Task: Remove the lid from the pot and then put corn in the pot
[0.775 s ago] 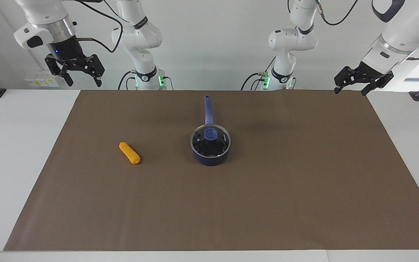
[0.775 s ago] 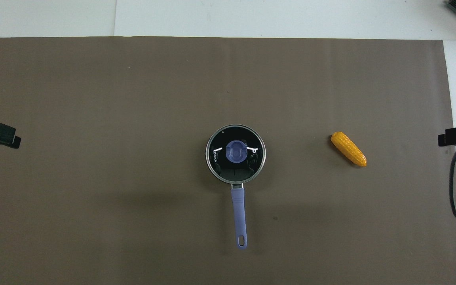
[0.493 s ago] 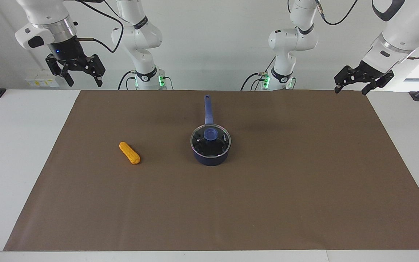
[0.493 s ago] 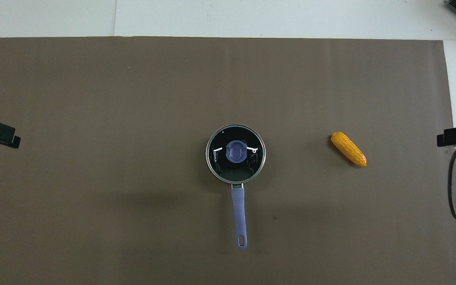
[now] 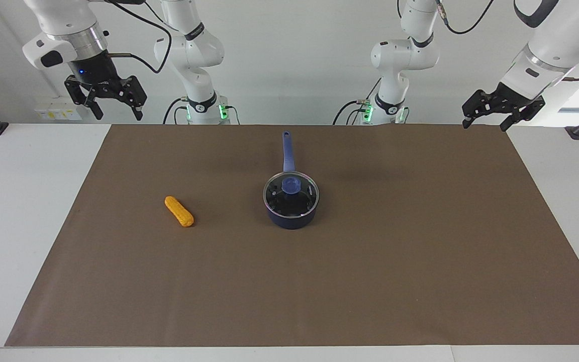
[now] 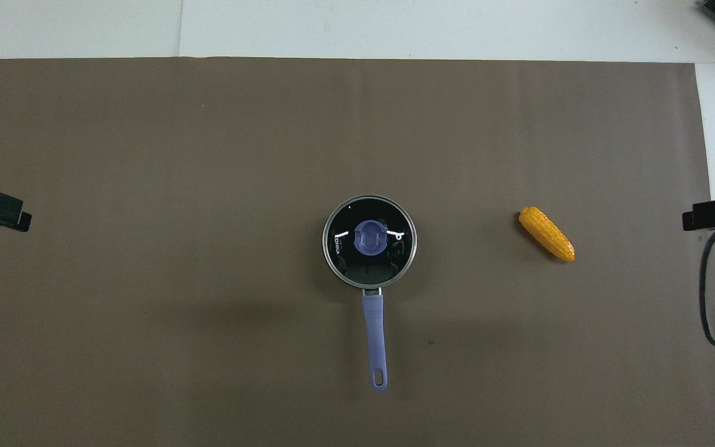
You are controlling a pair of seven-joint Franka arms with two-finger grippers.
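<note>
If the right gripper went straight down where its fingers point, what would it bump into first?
Probably just the table near the brown mat's edge. The right gripper hangs open, well clear of the corn.

Glossy glass lid (image 5: pixel 290 193) with thin metal rim, bumpy corn (image 5: pixel 179 211), matt brown table covering (image 5: pixel 420 261)

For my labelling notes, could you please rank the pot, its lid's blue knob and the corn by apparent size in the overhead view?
1. The pot, handle included.
2. The corn.
3. The blue knob on the lid.
</note>
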